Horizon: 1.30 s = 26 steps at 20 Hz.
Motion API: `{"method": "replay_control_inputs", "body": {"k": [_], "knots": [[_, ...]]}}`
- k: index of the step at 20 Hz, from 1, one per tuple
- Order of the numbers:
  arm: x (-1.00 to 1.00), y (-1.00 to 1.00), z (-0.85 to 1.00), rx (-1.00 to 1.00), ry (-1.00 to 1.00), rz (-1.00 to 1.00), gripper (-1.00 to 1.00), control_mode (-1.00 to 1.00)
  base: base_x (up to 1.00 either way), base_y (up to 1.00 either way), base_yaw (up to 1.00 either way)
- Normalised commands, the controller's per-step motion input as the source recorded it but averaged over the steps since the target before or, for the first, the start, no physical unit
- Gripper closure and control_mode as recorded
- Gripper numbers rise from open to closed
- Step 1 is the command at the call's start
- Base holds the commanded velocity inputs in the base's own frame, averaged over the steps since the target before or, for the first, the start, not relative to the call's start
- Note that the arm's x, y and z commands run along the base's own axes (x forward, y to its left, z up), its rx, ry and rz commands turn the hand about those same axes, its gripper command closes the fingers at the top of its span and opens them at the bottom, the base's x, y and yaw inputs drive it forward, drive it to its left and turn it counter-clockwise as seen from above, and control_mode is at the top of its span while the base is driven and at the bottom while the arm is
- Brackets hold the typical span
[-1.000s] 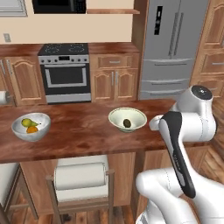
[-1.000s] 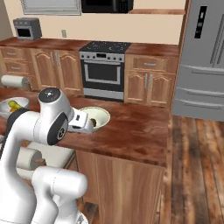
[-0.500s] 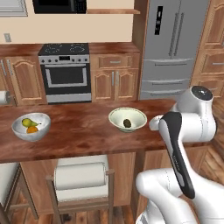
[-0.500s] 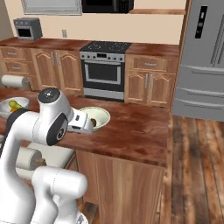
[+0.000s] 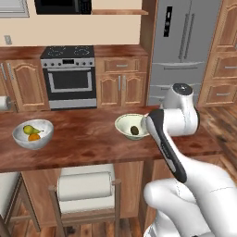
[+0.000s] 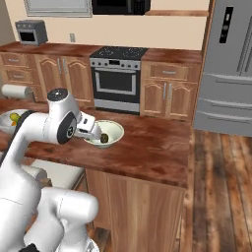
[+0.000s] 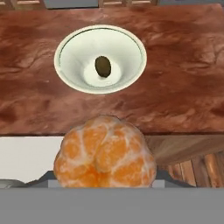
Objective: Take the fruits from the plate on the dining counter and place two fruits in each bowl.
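My gripper [image 7: 105, 173] is shut on the tan-orange fruit [image 7: 105, 153], a segmented ball that hides the fingertips. It hangs above the near edge of the dining counter [image 7: 183, 87]. Just beyond stands a pale bowl [image 7: 65, 43] with the dark olive-brown fruit [image 7: 103, 66] at its bottom. In the left base view this bowl [image 5: 124, 122] sits beside my forearm, and a second bowl [image 5: 21, 139] at the counter's left end holds the pear [image 5: 28, 129] and the orange [image 5: 33, 137]. The plate is out of view.
A stool with a cushioned backrest stands under the counter. Behind the counter are the stove [image 5: 69, 78], brown cabinets [image 5: 122, 83] and a steel fridge [image 5: 185, 46]. Wooden floor [image 6: 221, 187] lies to the right.
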Motion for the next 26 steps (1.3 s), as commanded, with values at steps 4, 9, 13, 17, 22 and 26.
{"method": "replay_control_inputs", "body": {"k": [4,9,13,17,22,26], "knots": [[1.00,0.24,-0.05,0.00,0.17,-0.01,1.00,-1.00,0.00,0.00,0.00],[1.00,-0.23,-0.36,0.05,0.27,0.05,1.00,-1.00,0.00,0.00,0.00],[0.90,-0.28,-0.41,0.09,0.10,0.13,1.00,-1.00,0.00,0.00,0.00],[0.44,0.00,-0.36,0.05,0.00,0.15,1.00,-1.00,0.00,0.00,0.00],[0.02,0.19,-0.09,0.00,0.01,0.05,1.00,-1.00,0.00,0.00,0.00],[0.21,0.39,-0.34,0.00,0.11,0.00,1.00,-1.00,0.00,0.00,0.00]]}}
